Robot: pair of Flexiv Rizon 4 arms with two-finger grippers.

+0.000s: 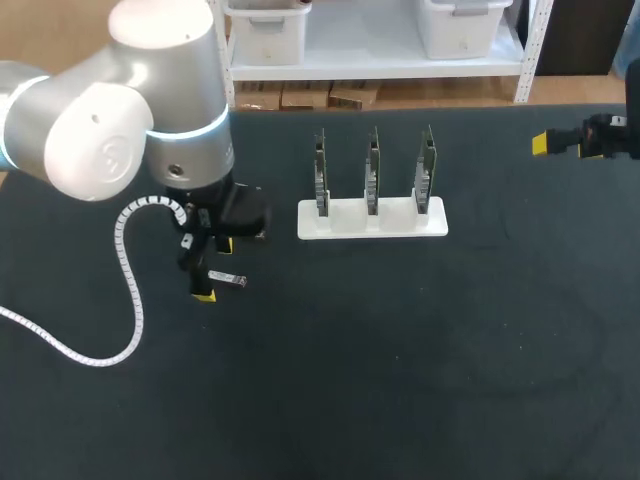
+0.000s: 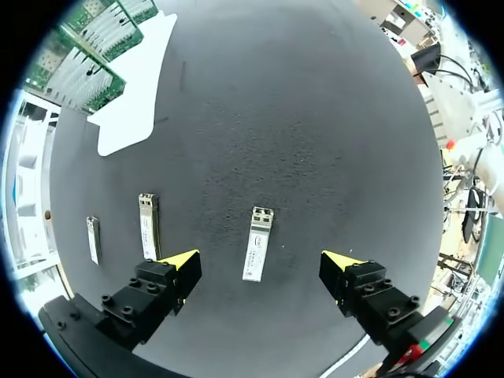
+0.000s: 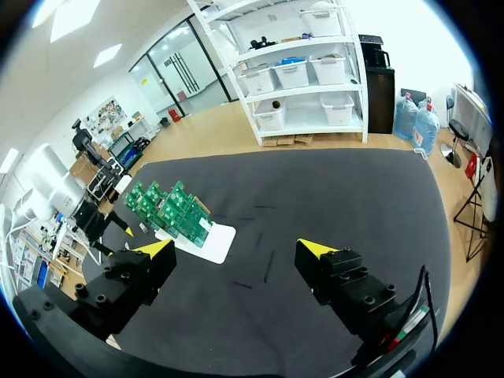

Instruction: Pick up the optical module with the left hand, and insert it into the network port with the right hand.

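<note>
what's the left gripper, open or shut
Open: the left gripper has its fingers wide apart, and the optical module lies flat on the table between them, touching neither.

Dark matte tbl (image 1: 400,380), evenly lit

Left pincer (image 1: 214,270) over optical module (image 1: 228,280), white rack (image 1: 372,222)

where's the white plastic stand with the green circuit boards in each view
Head view: the white plastic stand sits midway across the table's far half.
Left wrist view: the stand lies far ahead of the left gripper.
Right wrist view: the stand lies ahead of the right gripper.
Shared landmark: its green circuit boards.
</note>
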